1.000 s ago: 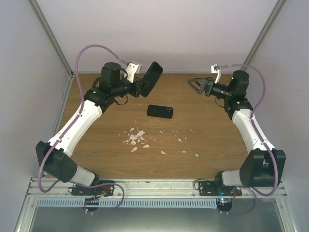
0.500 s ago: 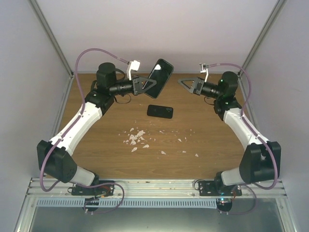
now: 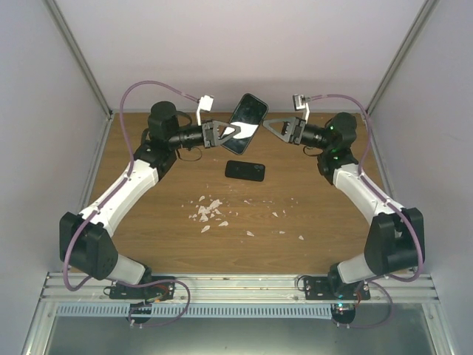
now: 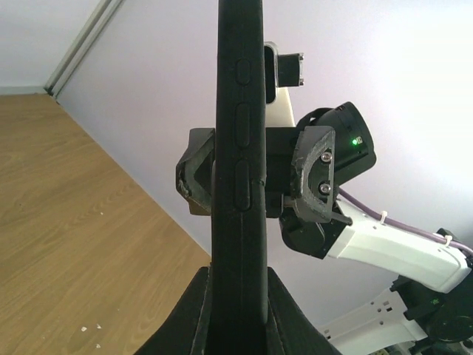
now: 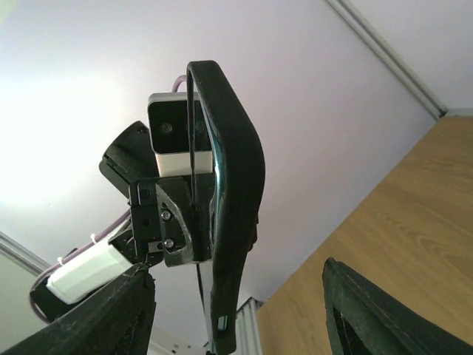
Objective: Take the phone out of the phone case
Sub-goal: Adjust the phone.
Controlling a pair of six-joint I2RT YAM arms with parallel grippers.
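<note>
A black phone in its case (image 3: pixel 249 112) is held up in the air above the back of the table, tilted. My left gripper (image 3: pixel 235 132) is shut on its lower end; in the left wrist view the phone (image 4: pixel 238 148) stands edge-on between my fingers (image 4: pixel 284 314), side buttons showing. My right gripper (image 3: pixel 267 124) is open, with its jaws on either side of the phone's far end. In the right wrist view the case edge (image 5: pixel 233 192) looks bowed. I cannot tell if the right fingers touch it.
A second flat black phone-like slab (image 3: pixel 244 170) lies on the wooden table (image 3: pixel 325 214) below the held phone. White crumbs (image 3: pixel 209 211) are scattered across the table's middle. Light walls and metal posts enclose the back and sides.
My left gripper swung the phone up and to the right. My right arm moved left until its open jaws reached the phone's far end. The slab on the table stayed put.
</note>
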